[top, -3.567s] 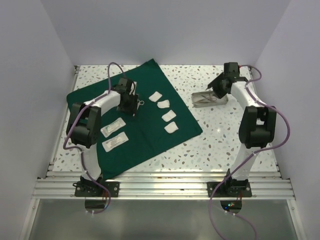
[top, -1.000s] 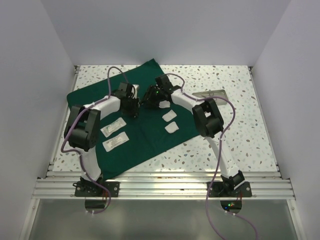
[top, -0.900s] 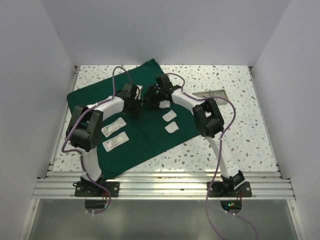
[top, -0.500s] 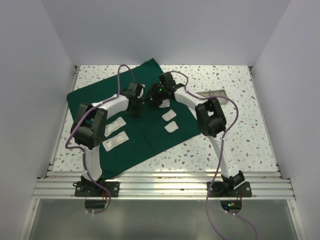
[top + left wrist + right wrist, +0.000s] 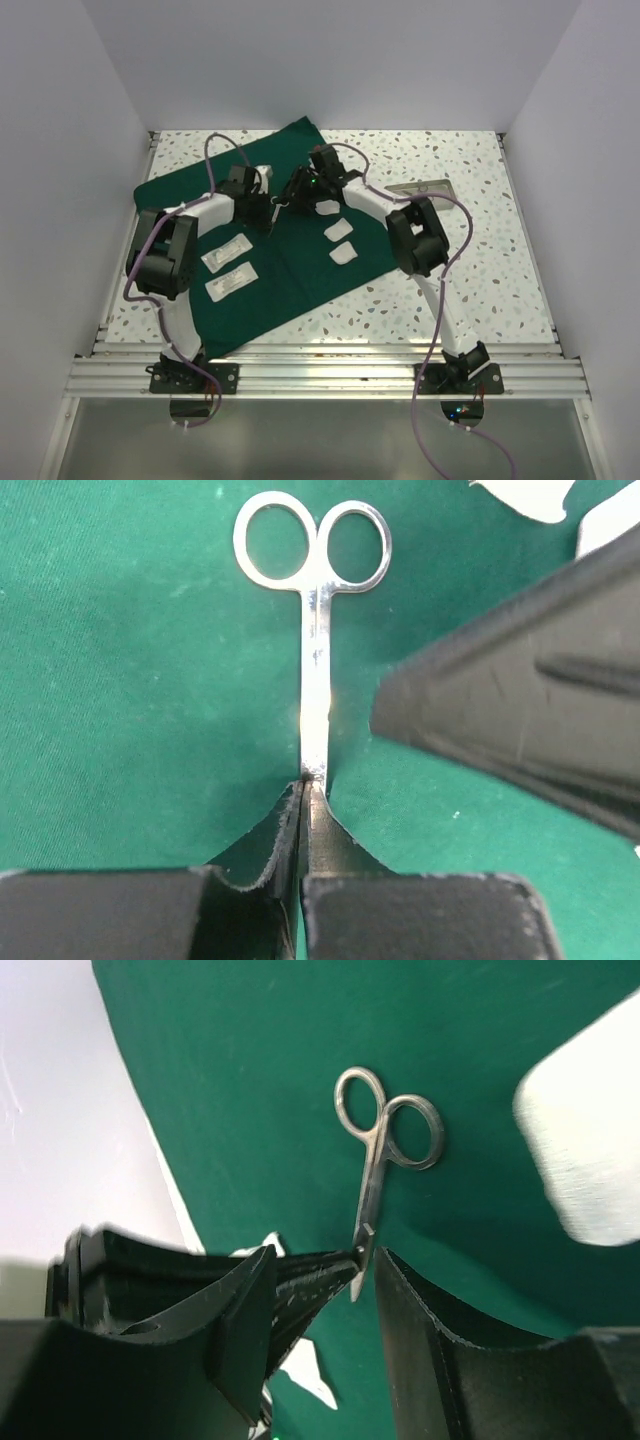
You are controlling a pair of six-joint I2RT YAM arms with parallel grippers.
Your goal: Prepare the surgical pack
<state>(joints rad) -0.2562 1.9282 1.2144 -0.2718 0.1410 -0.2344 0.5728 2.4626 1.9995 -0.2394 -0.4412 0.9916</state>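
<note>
Risks slippage of small steel ring-handled scissors [image 5: 315, 670], clamped only at blade tips by left claw [image 5: 305, 792], or collision with spread right claw [image 5: 325, 1256].

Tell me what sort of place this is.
Probably a robotics test cell staged for surgical prep: white walls box in a speckled table, arms bolted to its rail, a green drape with scissors and gauze pads.

colours and patterns

the large dark green cloth drape [image 5: 300, 275] is plain. the speckled stone bench top [image 5: 480, 270] shows white flecked grey and brown. slim silver steel scissors [image 5: 315, 660] gleam; square white gauze pads [image 5: 341, 231], flat white packets [image 5: 226, 255].
</note>
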